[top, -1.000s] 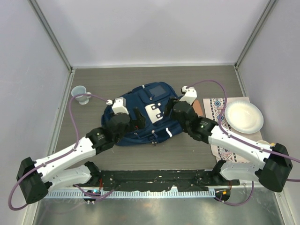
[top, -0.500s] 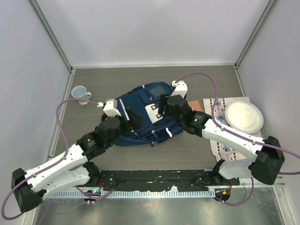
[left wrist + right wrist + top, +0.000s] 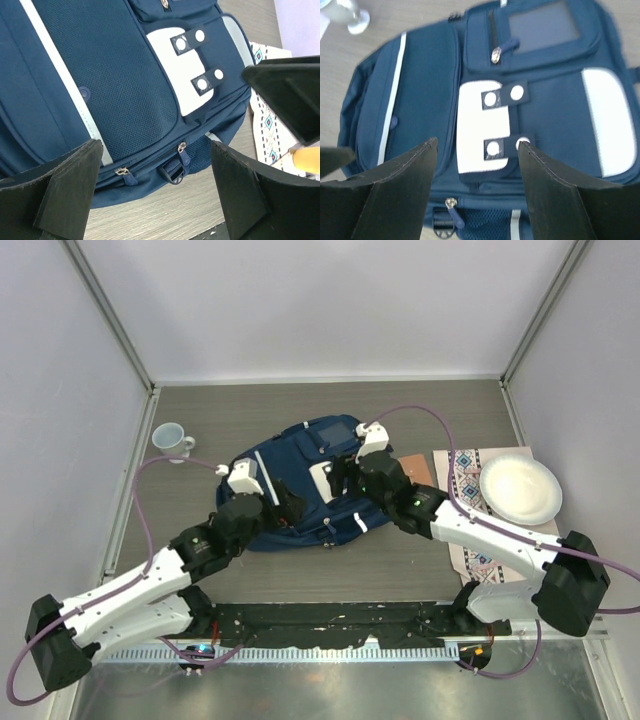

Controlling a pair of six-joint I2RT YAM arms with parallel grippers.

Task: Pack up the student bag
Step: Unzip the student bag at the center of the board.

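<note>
The student bag point(image 3: 300, 455) lies flat in the middle of the table, navy with thin white stripes and a white patch point(image 3: 482, 125) carrying two buckle marks. My left gripper point(image 3: 284, 504) hovers open over its near left part. In the left wrist view the left gripper point(image 3: 155, 150) frames the bag's lower edge, with two zip pulls point(image 3: 181, 148) and a black buckle point(image 3: 172, 173) between its fingers. My right gripper point(image 3: 338, 478) hangs open just above the white patch. In the right wrist view the right gripper point(image 3: 477, 145) straddles that patch. Neither gripper holds anything.
A white cup point(image 3: 172, 440) stands at the far left. A patterned placemat point(image 3: 470, 530) at the right carries a white plate point(image 3: 520, 490). A brown flat item point(image 3: 416, 468) lies between the bag and the placemat. Grey walls enclose three sides of the table.
My right gripper has moved left from the bag's right edge to over the white patch. My left arm has shifted a little, its gripper staying over the bag's near left part.
</note>
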